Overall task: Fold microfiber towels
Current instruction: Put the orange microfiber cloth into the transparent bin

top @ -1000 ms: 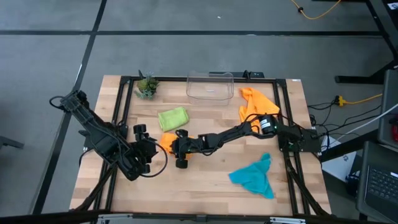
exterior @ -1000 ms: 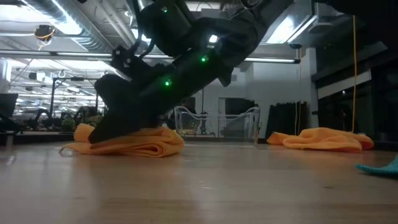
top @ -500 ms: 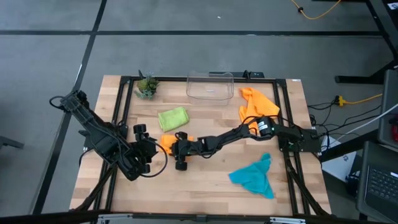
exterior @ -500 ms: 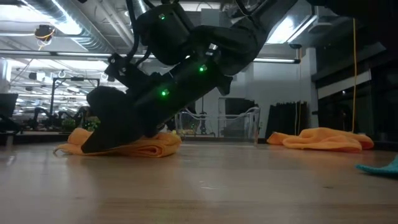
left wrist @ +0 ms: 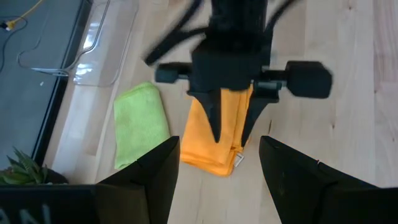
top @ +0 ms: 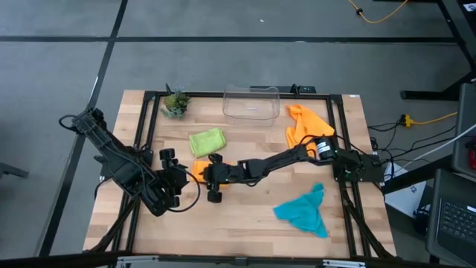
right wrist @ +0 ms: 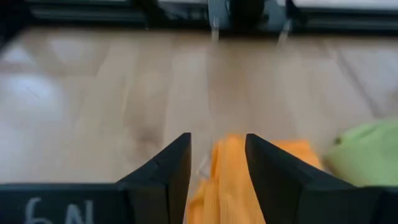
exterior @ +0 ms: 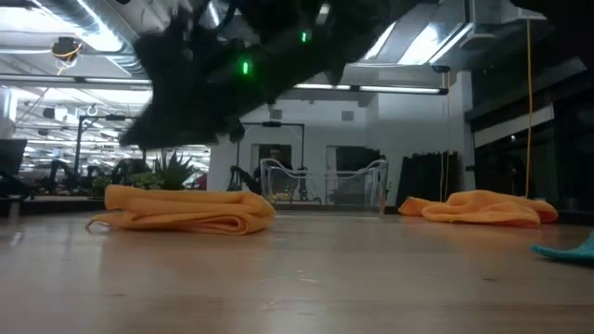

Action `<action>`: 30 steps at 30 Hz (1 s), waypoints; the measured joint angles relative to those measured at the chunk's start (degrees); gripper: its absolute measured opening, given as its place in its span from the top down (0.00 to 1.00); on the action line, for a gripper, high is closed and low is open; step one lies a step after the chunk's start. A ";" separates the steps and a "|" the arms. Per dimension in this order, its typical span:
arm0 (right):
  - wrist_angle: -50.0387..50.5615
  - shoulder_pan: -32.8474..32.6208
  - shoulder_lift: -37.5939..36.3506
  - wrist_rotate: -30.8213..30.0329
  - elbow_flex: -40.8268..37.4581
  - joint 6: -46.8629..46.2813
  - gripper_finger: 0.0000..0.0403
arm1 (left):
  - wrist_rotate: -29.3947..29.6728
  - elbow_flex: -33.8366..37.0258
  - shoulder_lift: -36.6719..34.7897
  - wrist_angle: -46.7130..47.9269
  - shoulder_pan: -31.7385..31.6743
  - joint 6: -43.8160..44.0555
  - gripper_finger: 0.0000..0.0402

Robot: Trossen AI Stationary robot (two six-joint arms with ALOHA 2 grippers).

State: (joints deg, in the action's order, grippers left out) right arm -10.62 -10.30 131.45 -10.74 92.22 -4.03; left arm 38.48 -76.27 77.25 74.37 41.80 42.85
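Change: the right hand (left wrist: 231,127) has lifted off the folded orange microfiber towel (exterior: 186,211); moments ago it pressed down on it.
Right hand: fingers apart, empty, hovering just above that towel.
Left hand (top: 168,179): fingers apart, waiting beside it.
Towel: lies flat on the wooden bench (top: 245,216), beside the folded lime green microfiber towel (top: 207,141).
Meaning: this fold looks finished; the crumpled orange towel (top: 305,123) and teal blue towel (top: 305,211) remain.

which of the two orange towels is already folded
The orange towel beneath the right gripper, beside the lime green towel. It lies as a neat folded pad; the other orange towel lies crumpled.
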 joint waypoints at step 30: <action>-23.84 1.15 8.01 -7.41 -12.09 -7.36 0.62 | 1.55 0.02 0.00 -0.05 -0.02 0.00 0.47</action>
State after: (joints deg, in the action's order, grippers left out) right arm -34.45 -9.15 139.46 -18.15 80.14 -11.40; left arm 40.03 -76.25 77.25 74.32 41.78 42.85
